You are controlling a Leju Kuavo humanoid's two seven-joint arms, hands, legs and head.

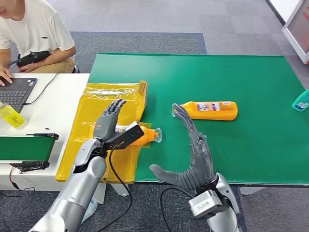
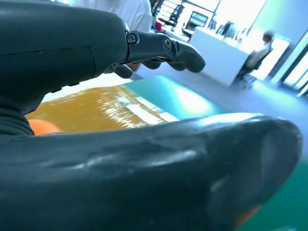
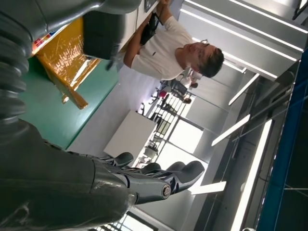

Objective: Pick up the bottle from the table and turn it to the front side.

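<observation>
Both hands hover over the near edge of the green table [image 1: 226,77] with fingers spread and nothing in them. Robot's left hand [image 1: 108,118] sits above the yellow plastic bag [image 1: 91,104], just over an orange bottle [image 1: 147,135] whose clear cap pokes out past the wrist camera. Its right hand [image 1: 193,154] reaches forward with one long finger tip close to the cap end of a second orange bottle [image 1: 211,110] — touching or not cannot be told.

Judging from this, the pick-up is not yet done; the step in hand is the approach. Next comes lowering a hand around a bottle's body and closing on it before any turn.

Each bottle lies on its side; the farther one shows a printed label facing up, well apart from the teal object [image 1: 301,101] at the table's right edge.
</observation>
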